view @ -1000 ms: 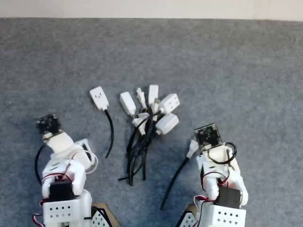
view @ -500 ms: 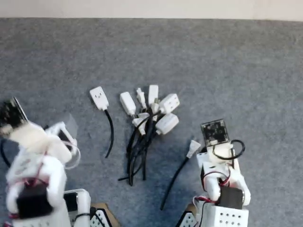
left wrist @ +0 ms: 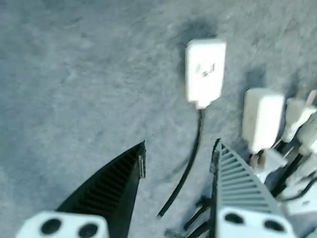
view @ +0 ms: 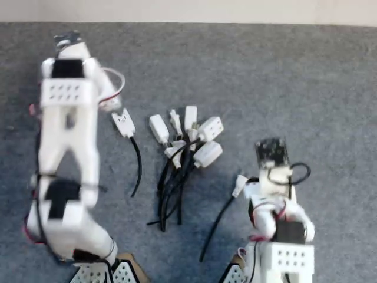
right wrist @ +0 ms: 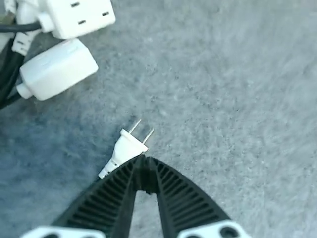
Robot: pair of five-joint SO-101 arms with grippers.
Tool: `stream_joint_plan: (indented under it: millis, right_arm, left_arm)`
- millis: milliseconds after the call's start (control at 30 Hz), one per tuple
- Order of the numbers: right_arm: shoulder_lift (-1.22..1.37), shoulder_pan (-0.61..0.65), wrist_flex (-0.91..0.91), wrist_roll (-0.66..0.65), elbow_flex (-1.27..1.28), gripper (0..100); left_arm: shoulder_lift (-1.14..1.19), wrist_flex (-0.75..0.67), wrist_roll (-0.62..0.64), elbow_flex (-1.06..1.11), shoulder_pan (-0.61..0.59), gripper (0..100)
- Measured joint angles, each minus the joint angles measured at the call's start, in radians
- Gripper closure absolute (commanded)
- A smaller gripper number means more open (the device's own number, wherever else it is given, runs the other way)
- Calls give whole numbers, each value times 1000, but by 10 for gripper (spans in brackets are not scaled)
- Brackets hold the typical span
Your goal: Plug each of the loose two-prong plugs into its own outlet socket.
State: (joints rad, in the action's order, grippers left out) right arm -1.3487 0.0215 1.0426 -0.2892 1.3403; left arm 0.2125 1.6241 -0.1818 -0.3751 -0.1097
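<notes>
Right wrist view: plug prongs distinct

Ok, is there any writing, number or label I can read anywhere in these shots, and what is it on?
No text can be read in these views.
On the lone outlet socket: a faint grey mark on its face, too blurred to read.
On the dark circuit board atop the right arm: tiny specks, too small to read.
On the loose two-prong plug: plain white, no marking visible.

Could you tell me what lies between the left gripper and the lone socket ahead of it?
Bare carpet and the black cord of that socket, as the left wrist view shows.
</notes>
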Motion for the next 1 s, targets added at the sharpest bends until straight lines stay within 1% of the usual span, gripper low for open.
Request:
stream_joint_plan:
  millis: [167,300,400,567,833,1000]
  right_arm:
    - [377,6,-100,74,-160,992]
    - [577,11,-275,87,-109,992]
    - [601,11,-381,87,-31,992]
    - [601,52,-413,87,-18,992]
    - [601,54,-416,87,-18,992]
    - [601,55,-416,87,-18,992]
  left_arm:
    - [270,3,77,-212,55,768]
    - [436,2,137,-298,83,768]
    - [532,-23,158,-330,83,768]
    - [612,-40,166,-350,75,771]
    - [646,-83,167,-353,-57,771]
    - [647,-91,138,-353,-115,771]
